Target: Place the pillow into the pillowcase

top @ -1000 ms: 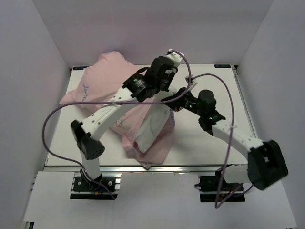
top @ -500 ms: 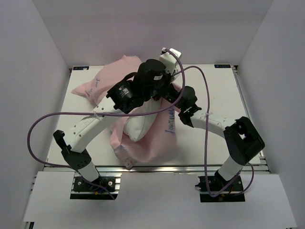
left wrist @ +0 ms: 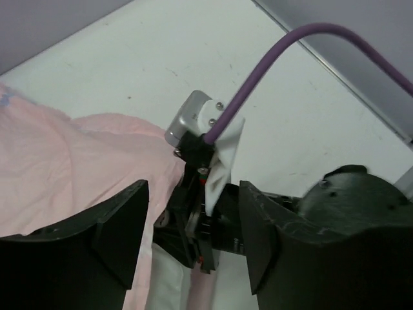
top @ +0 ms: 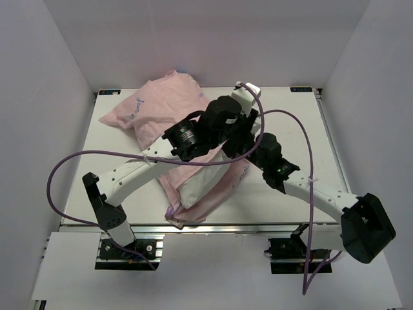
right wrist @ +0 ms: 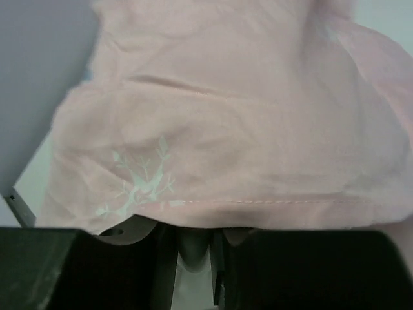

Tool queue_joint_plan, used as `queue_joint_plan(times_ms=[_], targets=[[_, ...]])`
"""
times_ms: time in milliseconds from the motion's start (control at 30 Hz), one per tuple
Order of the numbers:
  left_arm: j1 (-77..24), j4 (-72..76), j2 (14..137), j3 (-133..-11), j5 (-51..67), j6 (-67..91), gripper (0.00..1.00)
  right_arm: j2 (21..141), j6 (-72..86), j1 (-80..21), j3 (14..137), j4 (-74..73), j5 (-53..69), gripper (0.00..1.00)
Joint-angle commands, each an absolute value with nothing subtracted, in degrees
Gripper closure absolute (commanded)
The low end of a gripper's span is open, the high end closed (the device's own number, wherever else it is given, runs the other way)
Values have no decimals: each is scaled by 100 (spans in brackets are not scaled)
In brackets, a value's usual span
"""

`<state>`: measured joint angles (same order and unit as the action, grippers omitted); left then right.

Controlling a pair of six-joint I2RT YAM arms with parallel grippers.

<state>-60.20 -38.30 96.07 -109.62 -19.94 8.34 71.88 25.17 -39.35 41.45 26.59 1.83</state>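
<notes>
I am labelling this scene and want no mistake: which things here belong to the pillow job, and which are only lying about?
Belong to the job:
pillowcase, pale pink face showing
pillow, white, partly covered by it

Only around:
purple cable
table

Top cam: bright, even diffuse light from overhead, no hard glare. White desk (top: 255, 205) nearly blown out, shadows soft and faint along the pillowcase (top: 161, 106) edge. Sharp throughout, side walls (top: 51, 97) splay outward w/ wide-angle lens. L wrist cam: desk well lit and in focus, L end effector fingers (left wrist: 122, 226) dark, soft, underexposed. R wrist cam: fabric too close, soft focus, low contrast, pink cast; bottom strip near black, detail lost.
</notes>
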Motion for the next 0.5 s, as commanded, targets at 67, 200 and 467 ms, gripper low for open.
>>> queue_joint_plan(times_ms=[67,200,467], targets=[[-6126,-3752,9852,-11144,-1942,1028,3,6690,3129,-3815,4202,98,-580,72],[-6117,-4226,9932,-11276,-2250,1037,2,6004,3146,-3753,3859,-561,-650,66],[-6100,-5185,9502,-10190,-2436,1485,2,4887,3111,-3639,3841,-2389,-1115,45]])
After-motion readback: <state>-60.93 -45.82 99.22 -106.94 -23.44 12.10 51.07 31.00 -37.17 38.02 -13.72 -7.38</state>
